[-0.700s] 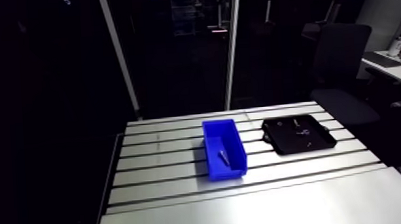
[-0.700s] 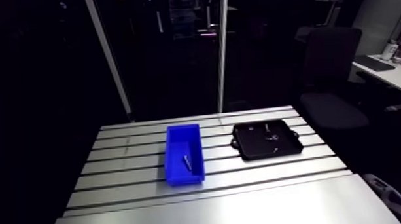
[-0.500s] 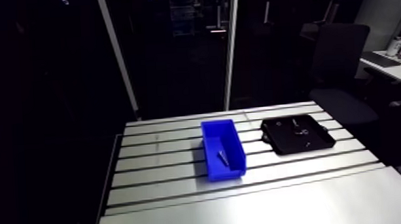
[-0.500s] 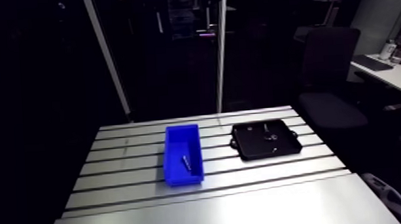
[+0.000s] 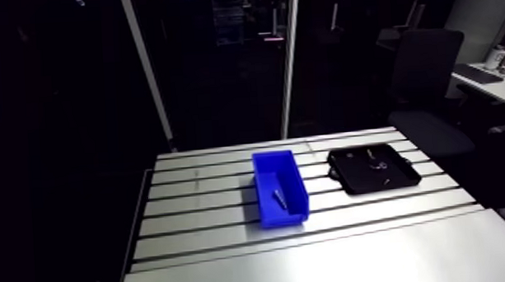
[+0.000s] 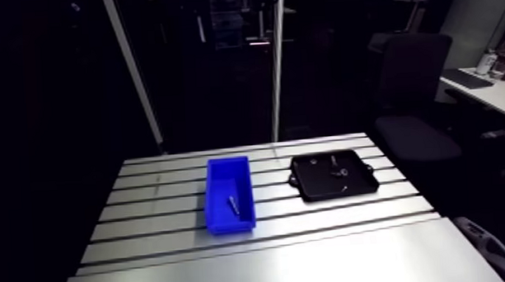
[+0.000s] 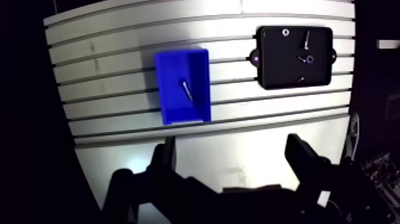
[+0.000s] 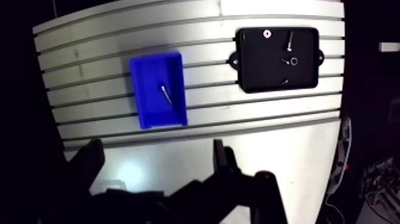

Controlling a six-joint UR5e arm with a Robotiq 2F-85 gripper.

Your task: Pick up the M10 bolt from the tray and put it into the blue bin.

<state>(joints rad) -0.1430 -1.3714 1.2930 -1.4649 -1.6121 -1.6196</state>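
Slotted table [image 5: 352,253] holds one blue bin [image 7: 171,101] with one bolt [image 7: 187,90], one black tray [image 7: 277,59]; hand [image 7: 231,143] spread wide, empty.

High end effector [image 7: 231,144], fingers [image 7: 163,156] apart.

Arm view drifts a touch; the shift is mine.
Since just before, the blue bin [image 5: 283,219] and the tray [image 5: 359,179] both sit slightly further left in my arm view, the tray a little higher too, and the table [image 5: 328,258] slides with them. Everything shifts as one block, so I log it as my camera moving, not the things.
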